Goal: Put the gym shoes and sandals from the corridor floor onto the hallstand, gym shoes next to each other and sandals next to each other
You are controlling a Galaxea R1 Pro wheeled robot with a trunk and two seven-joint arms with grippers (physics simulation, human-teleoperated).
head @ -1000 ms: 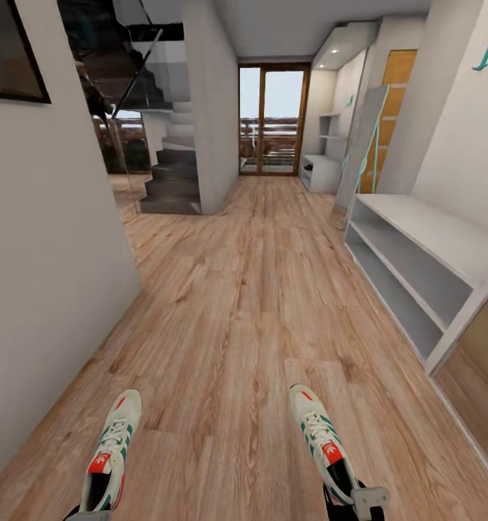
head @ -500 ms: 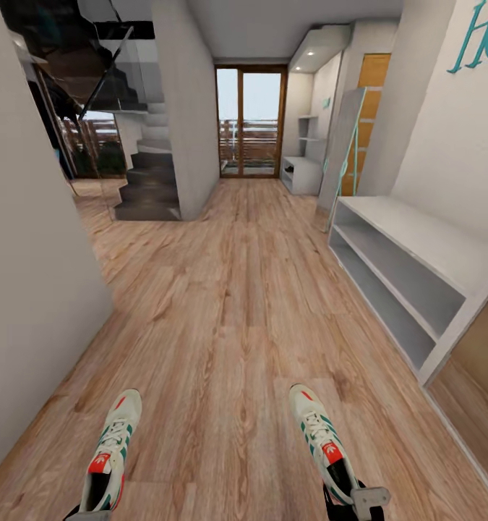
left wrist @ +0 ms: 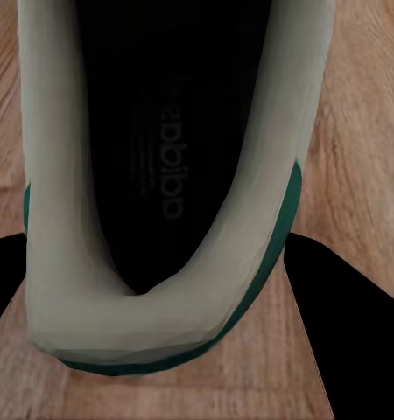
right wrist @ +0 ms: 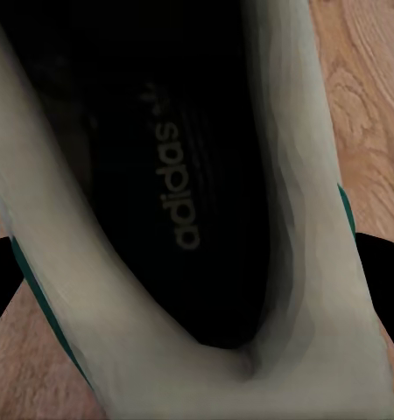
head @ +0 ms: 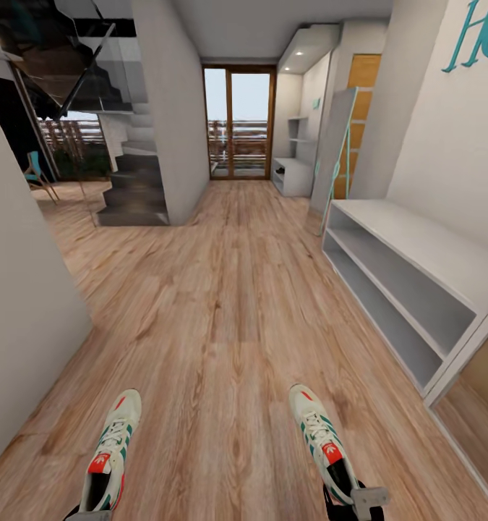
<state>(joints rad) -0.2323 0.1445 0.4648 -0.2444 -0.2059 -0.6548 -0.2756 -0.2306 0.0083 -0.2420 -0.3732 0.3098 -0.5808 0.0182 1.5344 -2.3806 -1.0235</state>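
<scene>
Two white gym shoes with green stripes hang toes-forward over the corridor floor [head: 229, 304]. My left gripper [head: 90, 515] is shut on the heel of the left gym shoe [head: 112, 449]. My right gripper [head: 353, 501] is shut on the heel of the right gym shoe [head: 317, 438]. In the left wrist view, black fingers [left wrist: 346, 324] flank the shoe's heel collar [left wrist: 153, 324]. The right wrist view shows the other shoe's dark insole [right wrist: 175, 192] between black fingers [right wrist: 385, 280]. The light-grey hallstand [head: 417, 246] stands ahead on the right, its shelves bare. The sandals are out of view.
A grey wall [head: 19, 304] closes the left side. A tall mirror [head: 334, 152] leans just past the hallstand. Farther down are a small white cabinet [head: 296, 177], a glass door [head: 238, 123] and a dark staircase [head: 131, 188] at the left.
The whole view has shifted as the camera moved: the hallstand and door now sit further left in the picture. Both shoes stay held in the same place relative to me.
</scene>
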